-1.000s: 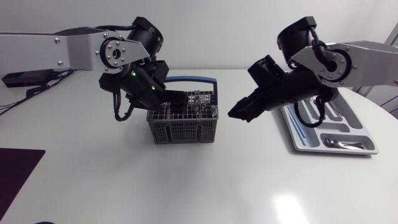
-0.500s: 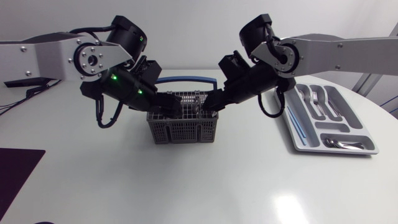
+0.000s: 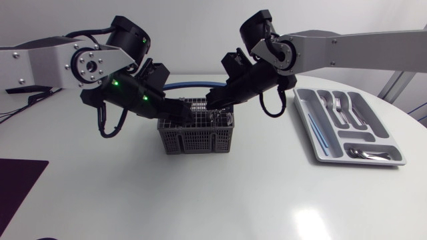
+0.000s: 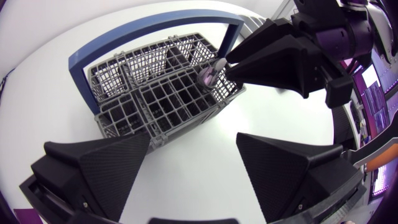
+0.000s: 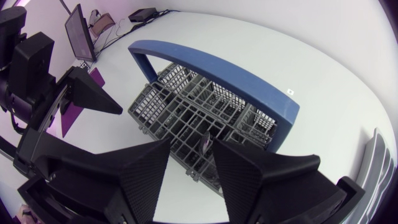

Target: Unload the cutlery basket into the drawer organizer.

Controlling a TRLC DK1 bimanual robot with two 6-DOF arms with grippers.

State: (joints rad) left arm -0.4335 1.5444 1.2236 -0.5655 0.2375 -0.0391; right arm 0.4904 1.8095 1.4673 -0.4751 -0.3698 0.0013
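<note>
The grey wire cutlery basket (image 3: 197, 139) with a blue handle (image 3: 200, 85) stands mid-table. Both grippers hang over it. My left gripper (image 3: 180, 112) hovers above its left side, fingers spread wide and empty; the left wrist view shows the basket (image 4: 155, 99) ahead of those fingers (image 4: 99, 168). My right gripper (image 5: 191, 163) sits over the basket's right end, still open. Its fingers stand narrowly apart on either side of an upright cutlery handle (image 5: 204, 144), with small gaps to it. The same handle (image 4: 208, 73) shows at the right gripper's tips in the left wrist view.
The grey drawer organizer (image 3: 398, 155) lies at the right of the table and holds forks (image 3: 337, 107) and spoons (image 3: 367, 155) in its compartments. A dark mat (image 3: 17, 183) lies at the table's left front edge.
My right arm swung from beside the organizer over to the basket and lowered its gripper around a handle, fingers drawing closer. The left arm shifted slightly leftward, gripper staying over the basket.
</note>
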